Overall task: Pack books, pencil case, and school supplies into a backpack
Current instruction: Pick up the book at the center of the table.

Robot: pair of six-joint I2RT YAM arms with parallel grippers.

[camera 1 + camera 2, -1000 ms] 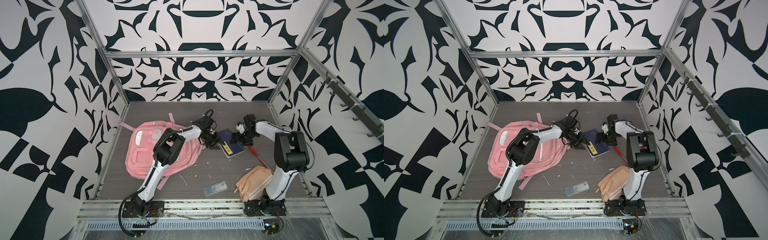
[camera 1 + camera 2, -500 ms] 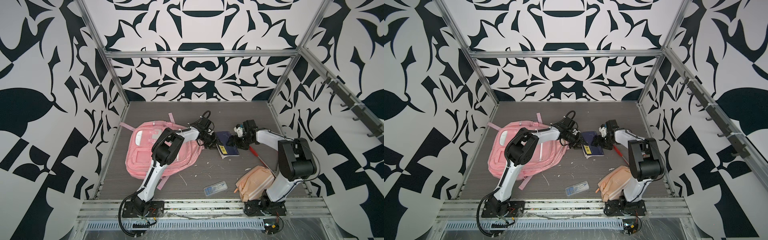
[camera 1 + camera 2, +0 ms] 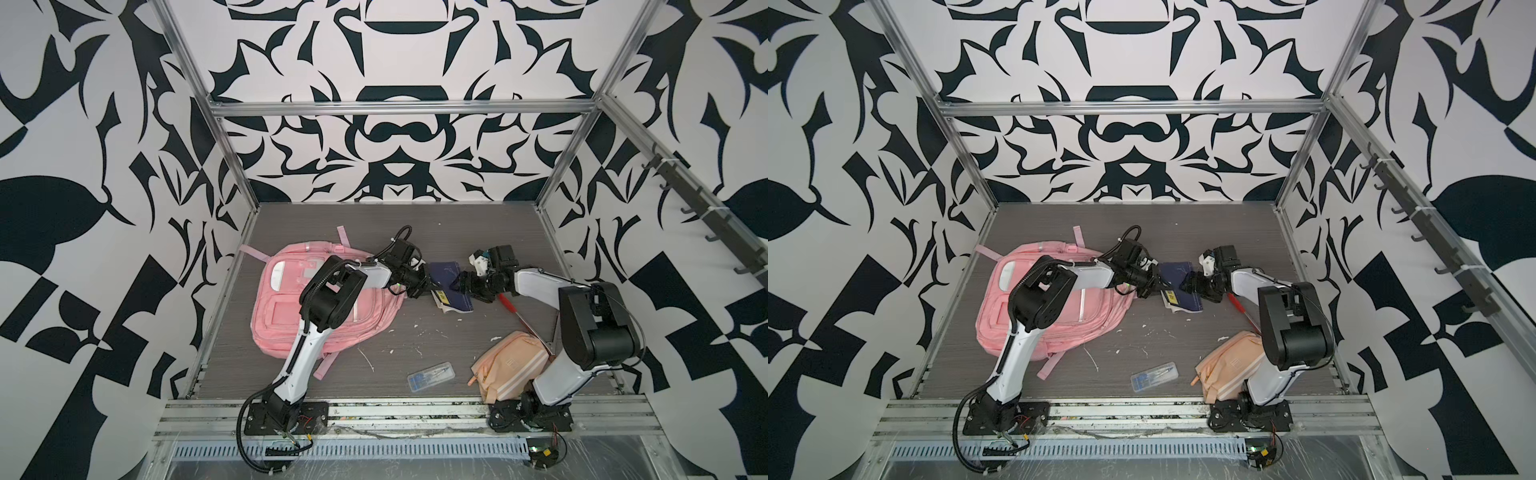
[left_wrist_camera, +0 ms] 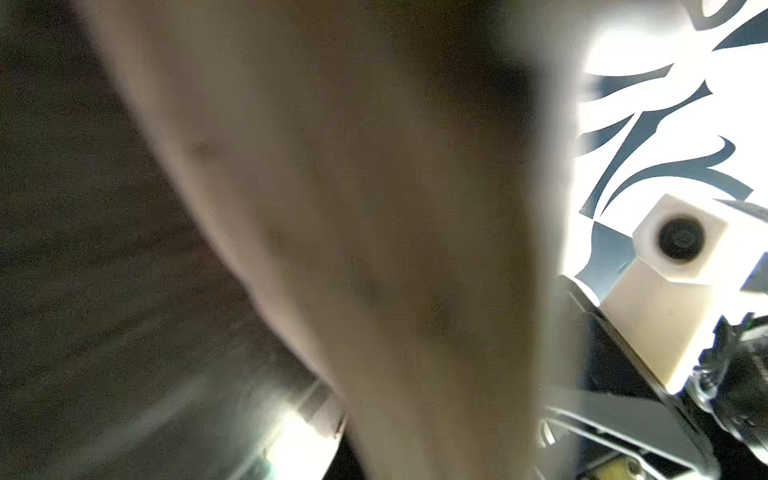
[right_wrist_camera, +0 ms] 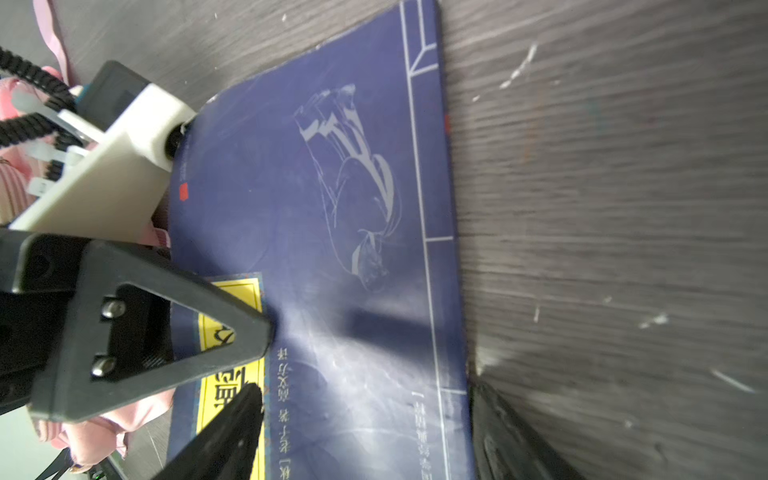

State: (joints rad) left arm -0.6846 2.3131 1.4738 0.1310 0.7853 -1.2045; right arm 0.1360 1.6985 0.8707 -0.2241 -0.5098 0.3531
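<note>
The pink backpack [image 3: 286, 307] [image 3: 1000, 307] lies flat at the left in both top views. Beside its right edge are the books, a dark navy one with a yellow label [image 3: 453, 291] [image 3: 1179, 291] [image 5: 332, 208] on top and a pale one under it. My left gripper [image 3: 428, 286] [image 3: 1155, 286] is shut on the navy book's left edge; a blurred pale surface [image 4: 374, 249] fills the left wrist view. My right gripper [image 3: 462, 286] [image 5: 365, 382] stands open over the book's other side. The peach pencil case [image 3: 511, 365] and the clear box of school supplies [image 3: 430, 376] lie near the front.
A red-handled tool [image 3: 509, 305] lies right of the books by the right arm. White scraps dot the grey table [image 3: 415, 232]. Pink straps [image 3: 343, 235] stick out behind the backpack. The right arm's base [image 3: 532, 415] stands against the pencil case.
The left gripper has closed onto the navy book's edge. The right gripper has moved a little to the left and hovers over the cover.
</note>
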